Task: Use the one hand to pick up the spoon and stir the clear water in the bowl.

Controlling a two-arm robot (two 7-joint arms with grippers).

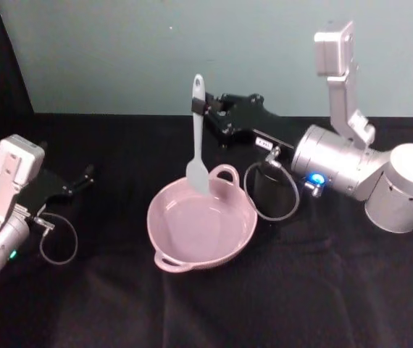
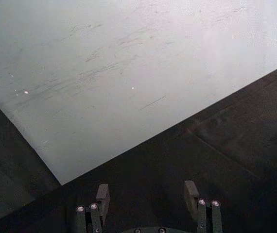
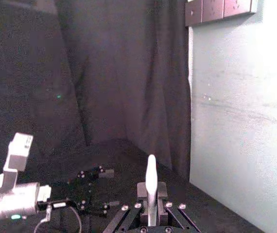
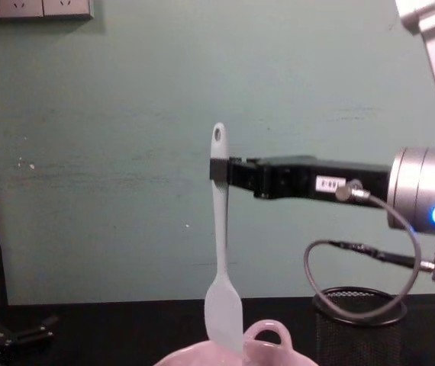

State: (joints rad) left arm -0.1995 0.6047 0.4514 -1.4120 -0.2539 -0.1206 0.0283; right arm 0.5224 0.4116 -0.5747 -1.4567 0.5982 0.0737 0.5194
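Observation:
My right gripper [image 1: 200, 106] reaches in from the right and is shut on the upper handle of the white spoon [image 1: 198, 145]. The spoon hangs upright, its paddle head just above the back rim of the pale pink bowl [image 1: 201, 226]. From the chest view the spoon [image 4: 220, 267] hangs straight down from the right gripper [image 4: 219, 171], its head just left of the bowl's loop handle [image 4: 266, 332]. In the right wrist view the spoon handle [image 3: 151, 187] stands between the fingers. My left gripper [image 1: 87, 174] rests open at the table's left, seen also in the left wrist view [image 2: 147, 195].
A black wire-mesh cup [image 1: 270, 190] stands right of the bowl, under the right wrist, with a cable loop in front of it. A black cloth covers the table [image 1: 206, 304]. A pale green wall [image 1: 192, 43] runs behind.

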